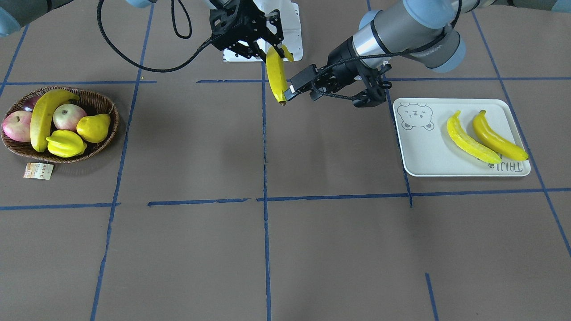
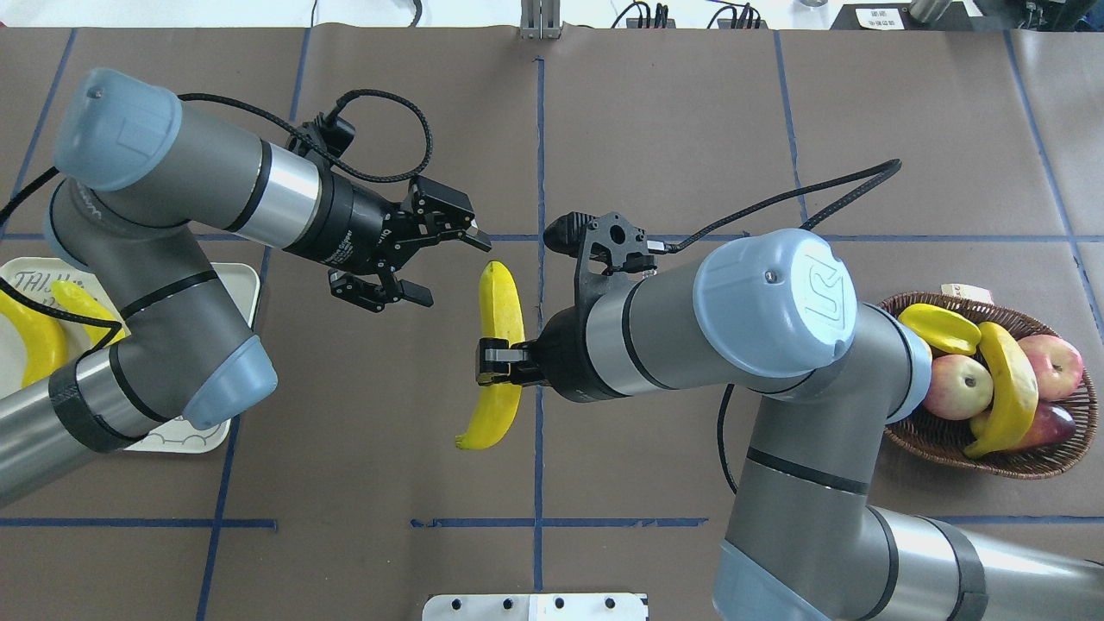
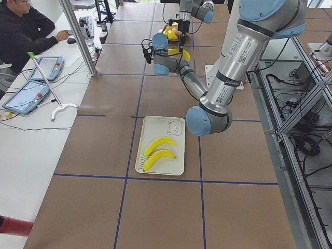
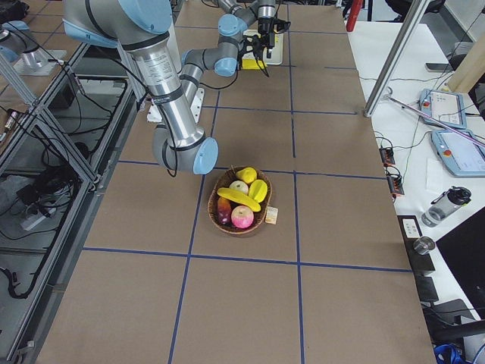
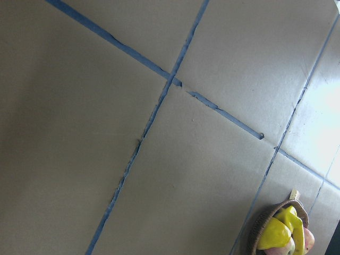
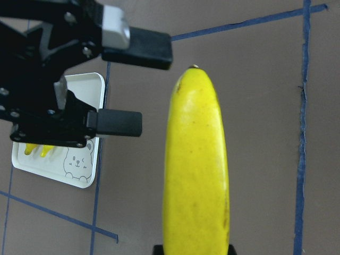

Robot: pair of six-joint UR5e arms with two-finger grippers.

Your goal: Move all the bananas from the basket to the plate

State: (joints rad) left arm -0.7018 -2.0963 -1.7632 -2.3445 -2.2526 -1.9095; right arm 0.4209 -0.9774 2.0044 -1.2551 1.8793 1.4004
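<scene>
My right gripper (image 2: 496,362) is shut on the middle of a yellow banana (image 2: 500,345) and holds it above the table's centre; the banana also shows in the front view (image 1: 275,76). My left gripper (image 2: 450,269) is open, its fingers spread beside the banana's far tip without touching it, as the right wrist view (image 6: 155,86) shows. Two bananas (image 1: 470,138) (image 1: 497,137) lie side by side on the pale-grey bear plate (image 1: 424,151). One banana (image 1: 44,116) lies in the wicker basket (image 1: 107,104).
The basket also holds apples (image 1: 69,116), a yellow pear (image 1: 93,127) and a starfruit (image 1: 66,143); its paper tag (image 1: 38,170) lies on the table. A white mounting plate (image 1: 292,26) sits at the robot's base. Blue tape lines cross the brown table.
</scene>
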